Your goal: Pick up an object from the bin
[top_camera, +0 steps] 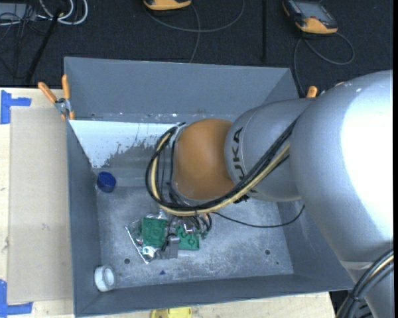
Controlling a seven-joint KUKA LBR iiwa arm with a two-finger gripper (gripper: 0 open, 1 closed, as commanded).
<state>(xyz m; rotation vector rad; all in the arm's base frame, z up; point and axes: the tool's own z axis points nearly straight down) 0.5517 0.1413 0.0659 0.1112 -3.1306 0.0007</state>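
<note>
Camera view, reading from your left: a small white round cap (104, 277) lies in the near left corner of the grey metal bin (179, 91), and a small blue round cap (106, 181) sits further back by the left wall, well apart from it. Near the middle of the floor lies a crumpled green and silver foil packet (151, 233) (the nearest thing to the tool). The gripper (178, 238) is down at that packet's right edge, touching or just beside it. You cannot tell whether it is open or closed, or whether it has hold of anything. The arm's rounded orange cover (198, 158), looped with yellow and black cables (160, 171), hides it from above. The silver arm (318, 158) covers the bin's right side.
</note>
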